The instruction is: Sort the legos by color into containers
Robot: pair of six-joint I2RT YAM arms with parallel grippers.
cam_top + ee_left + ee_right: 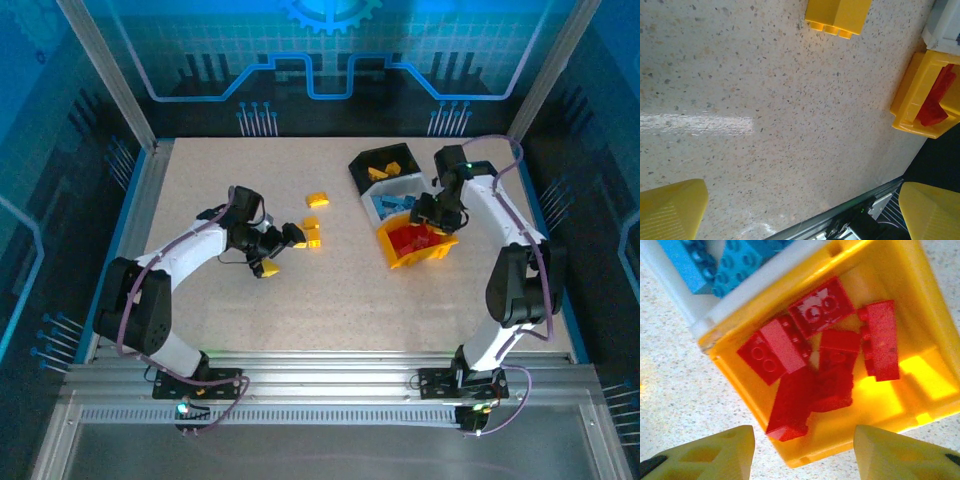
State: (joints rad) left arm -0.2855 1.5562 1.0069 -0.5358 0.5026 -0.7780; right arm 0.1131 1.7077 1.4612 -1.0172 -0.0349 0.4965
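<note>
Over on the right side of the surface (250,330), most of the sorting looks done. The yellow bin (393,262) has a pile of red bricks (810,365) in it, maybe six. The white bin (400,186) right behind it holds the blue bricks (735,260), and the black bin (358,168) at the back has some yellow bricks (385,170) inside. I don't see any red or blue loose on the surface, so I'd call those two colors finished.

What's left is yellow. One loose brick (318,199) sits mid-surface, and a couple more (313,232) lie just beside the left hand (283,250). That hand is wide open and low over the surface, with nothing between its fingers. In its wrist view the nearest brick (837,17) sits just ahead of it. The right hand (432,215) hangs over the yellow bin, also spread open and empty, with the red bricks straight below it.

My guess is three-ish yellow ones to go, all headed for the black bin, which is well apart from where they're lying.
</note>
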